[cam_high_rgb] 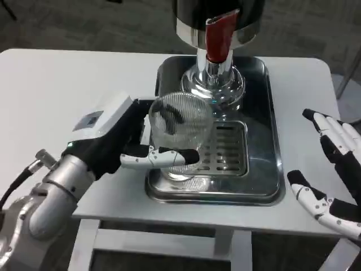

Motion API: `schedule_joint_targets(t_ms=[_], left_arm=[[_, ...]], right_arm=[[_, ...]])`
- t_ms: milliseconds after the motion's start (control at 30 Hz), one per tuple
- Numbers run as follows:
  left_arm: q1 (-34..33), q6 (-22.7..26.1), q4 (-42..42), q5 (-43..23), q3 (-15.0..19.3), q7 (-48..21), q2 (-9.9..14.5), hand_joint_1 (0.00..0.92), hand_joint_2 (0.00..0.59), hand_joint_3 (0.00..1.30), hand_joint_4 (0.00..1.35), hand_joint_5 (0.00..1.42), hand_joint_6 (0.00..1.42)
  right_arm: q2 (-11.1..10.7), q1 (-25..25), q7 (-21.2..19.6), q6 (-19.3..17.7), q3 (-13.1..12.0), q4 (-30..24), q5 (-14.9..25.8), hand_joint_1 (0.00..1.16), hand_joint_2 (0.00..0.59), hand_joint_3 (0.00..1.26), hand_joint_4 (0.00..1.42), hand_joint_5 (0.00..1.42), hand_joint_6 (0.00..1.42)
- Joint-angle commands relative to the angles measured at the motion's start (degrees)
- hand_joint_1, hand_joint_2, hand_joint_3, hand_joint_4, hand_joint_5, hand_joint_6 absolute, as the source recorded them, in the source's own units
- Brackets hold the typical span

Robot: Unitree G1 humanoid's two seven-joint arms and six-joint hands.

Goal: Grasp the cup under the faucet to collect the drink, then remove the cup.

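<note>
A white rectangular desk carries a shiny steel drip tray with a slotted grate. Behind stands a chrome drink dispenser with a red faucet lever. The left hand grips a ribbed clear glass cup, tilted above the tray's left side. The right hand hovers with fingers spread wide, well apart.

Left hand fingers wrapped in a grip, right hand fingers spread, palm inward
</note>
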Motion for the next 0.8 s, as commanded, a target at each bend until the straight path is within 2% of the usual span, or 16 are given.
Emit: schedule_joint_targets(t_ms=[33, 167, 267, 500, 733, 800], left_arm=[[-2.12, -0.47, 1.48, 1.88, -1.81, 1.72, -0.59, 0.400, 0.122, 0.95, 1.09, 1.26, 1.42], [-3.01, 0.11, 1.86, 3.30, -3.17, 2.24, -0.53, 0.396, 0.119, 0.93, 1.01, 1.19, 1.40], [-3.34, 1.08, 1.81, 4.11, -3.68, 2.05, -0.59, 0.380, 0.124, 0.87, 0.92, 1.07, 1.37], [-4.42, 3.69, 1.39, 4.92, -5.51, 0.53, -0.36, 0.313, 0.139, 0.76, 0.65, 0.83, 1.18], [-4.52, 5.99, 0.06, 5.03, -6.14, -1.00, 0.15, 0.239, 0.136, 0.57, 0.26, 0.37, 0.60], [-4.60, 6.25, -0.20, 5.03, -6.12, -1.55, 0.31, 0.225, 0.131, 0.53, 0.21, 0.31, 0.52]], right_arm=[[-0.60, 1.15, -0.28, 0.00, -1.18, -1.58, 1.48, 0.36, 0.470, 0.00, 0.00, 0.00, 0.10], [-0.99, 1.86, -0.16, 0.10, -2.10, -2.00, 2.56, 0.36, 0.470, 0.00, 0.00, 0.00, 0.11], [-1.30, 2.30, -0.04, 0.23, -2.59, -2.22, 3.28, 0.36, 0.470, 0.01, 0.00, 0.00, 0.12], [-2.30, 3.05, -0.07, 0.62, -3.93, -2.62, 5.27, 0.36, 0.470, 0.03, 0.00, 0.00, 0.14], [-2.75, 3.43, -0.33, 0.89, -4.94, -2.65, 7.12, 0.36, 0.479, 0.07, 0.00, 0.00, 0.16], [-2.71, 3.37, -0.72, 0.74, -5.23, -2.50, 7.70, 0.36, 0.483, 0.07, 0.00, 0.00, 0.16]])
